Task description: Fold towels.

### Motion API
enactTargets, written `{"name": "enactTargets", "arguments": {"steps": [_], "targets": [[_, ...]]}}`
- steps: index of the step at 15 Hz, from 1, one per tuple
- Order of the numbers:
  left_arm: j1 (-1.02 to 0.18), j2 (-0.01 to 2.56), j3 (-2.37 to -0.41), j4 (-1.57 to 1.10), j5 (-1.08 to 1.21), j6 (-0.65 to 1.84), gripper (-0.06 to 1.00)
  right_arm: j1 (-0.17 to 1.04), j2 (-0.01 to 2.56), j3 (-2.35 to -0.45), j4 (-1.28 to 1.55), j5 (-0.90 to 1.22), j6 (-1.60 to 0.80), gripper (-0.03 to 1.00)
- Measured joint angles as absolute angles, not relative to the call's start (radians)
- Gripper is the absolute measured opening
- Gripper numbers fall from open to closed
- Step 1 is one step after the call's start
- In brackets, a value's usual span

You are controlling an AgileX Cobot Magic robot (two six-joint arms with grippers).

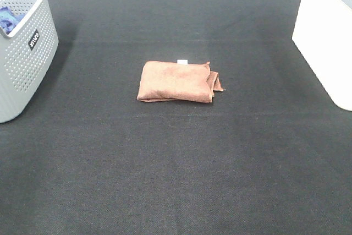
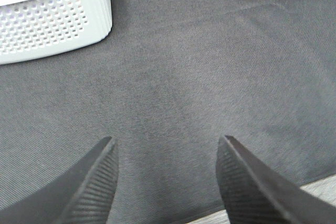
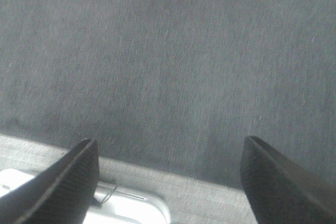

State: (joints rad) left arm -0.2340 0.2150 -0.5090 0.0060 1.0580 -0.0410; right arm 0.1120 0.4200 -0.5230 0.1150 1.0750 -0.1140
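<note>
Grippers first: your left gripper (image 2: 167, 182) hangs with its jaws half open and nothing between them, low over the black mat (image 1: 176, 163), and your right gripper (image 3: 170, 182) is likewise parted and empty, above the mat's near edge. Neither arm shows in the high view, so both sit well back from the towel (image 1: 179, 82). That terracotta towel lies at the middle of the mat, already doubled into a thick rectangle, its white tag (image 1: 182, 61) on the far edge and loose corners poking out at the side away from the grey perforated basket (image 1: 25, 53). The basket, with blue cloth (image 1: 8, 19) inside, stands well apart from the towel; a white box (image 1: 324, 42) stands well apart on the opposite side. If you judge another fold is wanted, bring both grippers to the ragged end, pinch every layer together, and carry it across toward the basket-side edge, keeping hems aligned.
</note>
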Motion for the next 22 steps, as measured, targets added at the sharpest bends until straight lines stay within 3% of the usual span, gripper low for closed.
{"name": "enactTargets", "arguments": {"steps": [5, 17, 20, 22], "targets": [[-0.234, 0.213, -0.500, -0.032, 1.058, 0.084, 0.55, 0.112, 0.420, -0.512, 0.113, 1.063, -0.146, 0.71], [-0.234, 0.213, -0.499, -0.039, 1.058, 0.094, 0.55, 0.112, 0.420, -0.512, 0.116, 1.064, -0.146, 0.71], [-0.222, 0.212, -0.499, -0.039, 1.058, 0.094, 0.55, 0.039, 0.375, -0.512, 0.134, 1.064, -0.146, 0.71], [-0.149, 0.211, -0.499, -0.039, 1.058, 0.094, 0.55, 0.002, 0.293, -0.512, 0.137, 1.064, -0.146, 0.71]]}}
